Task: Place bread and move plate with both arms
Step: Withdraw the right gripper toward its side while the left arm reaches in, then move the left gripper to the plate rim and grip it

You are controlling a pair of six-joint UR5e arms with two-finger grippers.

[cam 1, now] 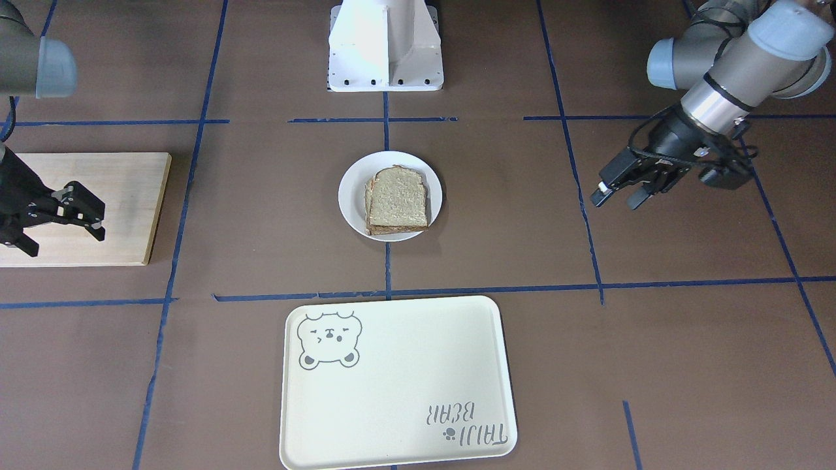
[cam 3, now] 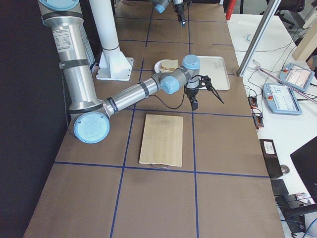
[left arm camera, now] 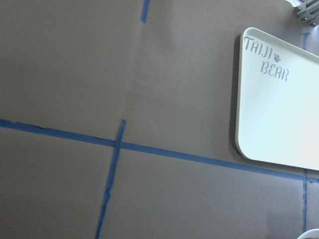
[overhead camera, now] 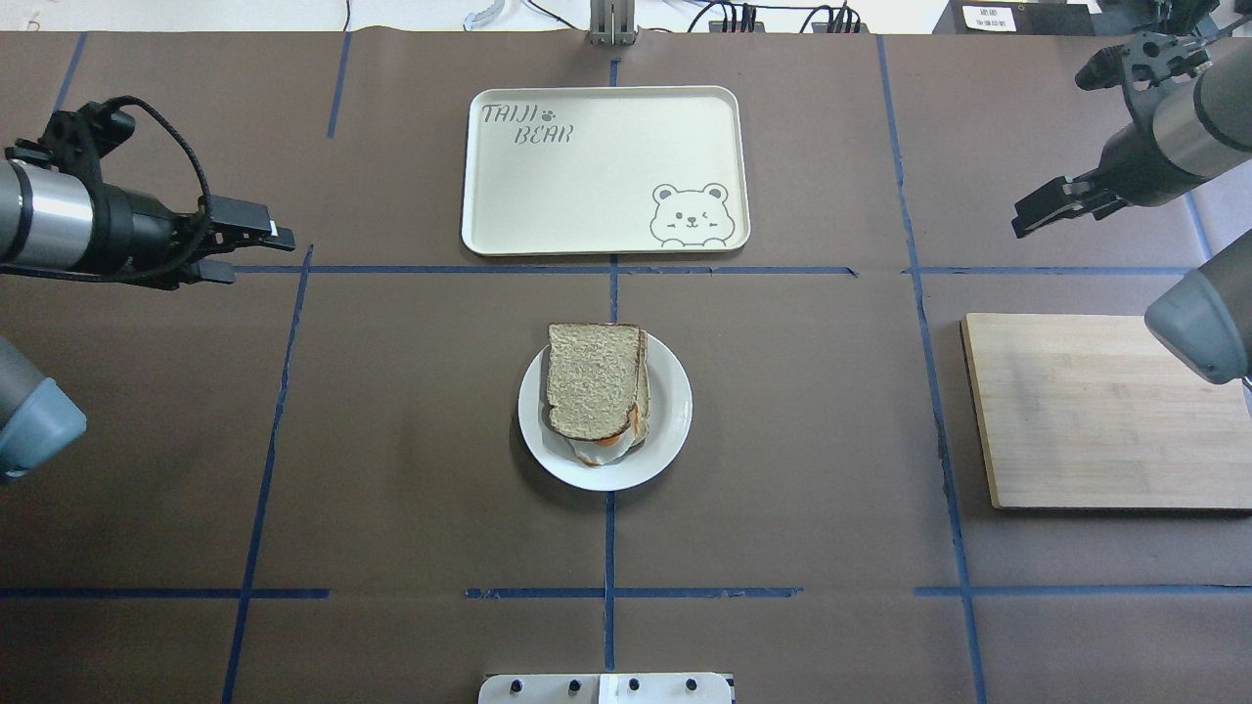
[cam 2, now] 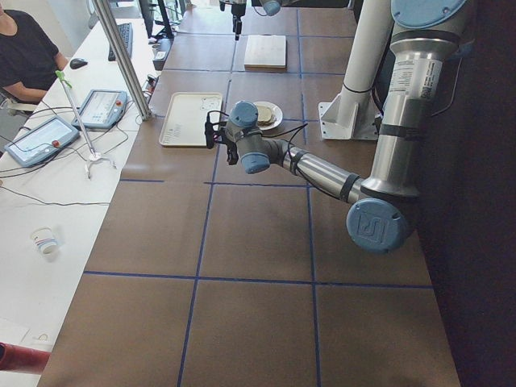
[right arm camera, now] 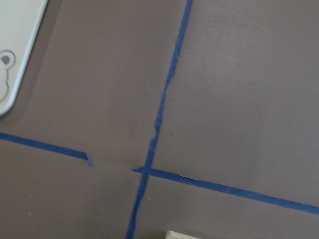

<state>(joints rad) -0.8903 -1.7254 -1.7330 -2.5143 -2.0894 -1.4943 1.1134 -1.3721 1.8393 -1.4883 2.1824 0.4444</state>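
Small round white plate [cam 1: 349,196] sits mid-table on the brown paper-covered table [cam 1: 261,228], on a blue tape line.

Bread: the speckled light-tan slice with dark brown crust [cam 1: 397,196] lies flat on the plate as the top layer of a stack. In the overhead view, a second slice edge and some orange and white filling show beneath it on the side toward the robot's base. The stack stays inside the plate rim.

Cream rectangular tray with a bear drawing [cam 1: 392,391]: on the far side of the plate from the robot's base, near it, not touching.

Light wooden cutting board [cam 1: 98,196]: to the robot's right of the plate, well apart.

Left end effector [cam 1: 617,199]: raised off the table, well to the robot's left of the plate. Fingers parted, nothing between them.

Right end effector [cam 1: 65,241]: raised, well to the robot's right of the plate, by the board. Fingers spread wide, holding nothing.
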